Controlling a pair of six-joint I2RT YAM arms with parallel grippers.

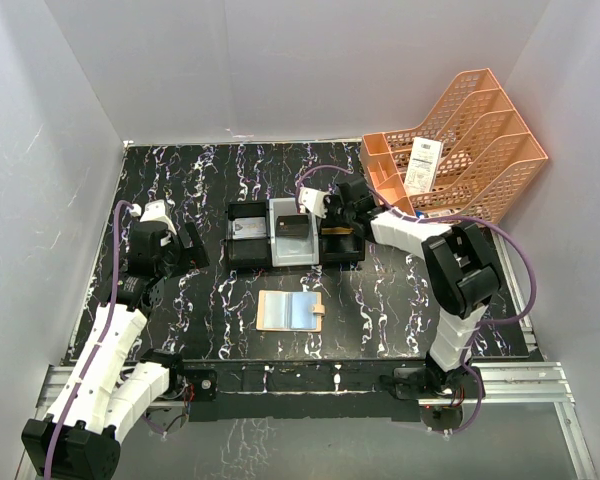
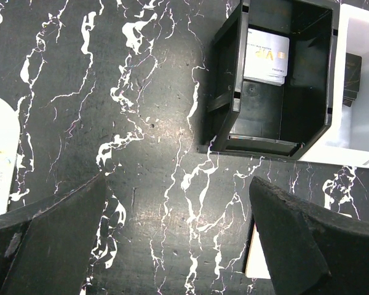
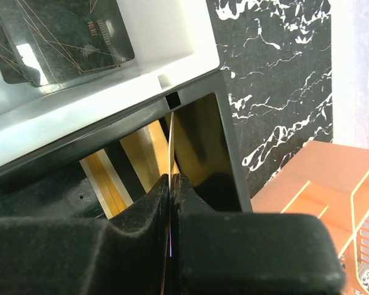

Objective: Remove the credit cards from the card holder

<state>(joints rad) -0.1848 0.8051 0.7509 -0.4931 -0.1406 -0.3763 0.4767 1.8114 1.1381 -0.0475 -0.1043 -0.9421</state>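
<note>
The tan card holder (image 1: 290, 312) lies open on the table, its pale bluish slots facing up, with no gripper on it. My right gripper (image 1: 338, 222) (image 3: 172, 178) is shut on a thin gold credit card (image 3: 171, 147), seen edge-on over the tray's right black compartment (image 1: 342, 245). A gold surface (image 3: 141, 160) shows inside that compartment. A black card (image 1: 292, 226) (image 3: 61, 37) lies in the white middle compartment. A silvery card (image 1: 248, 228) (image 2: 265, 58) lies in the left one. My left gripper (image 1: 185, 245) (image 2: 178, 233) hovers open over bare table, left of the tray.
The three-compartment tray (image 1: 280, 258) stands mid-table behind the card holder. An orange file rack (image 1: 470, 150) with a white receipt (image 1: 423, 165) sits at the back right. White walls enclose the black marbled table (image 1: 400, 300).
</note>
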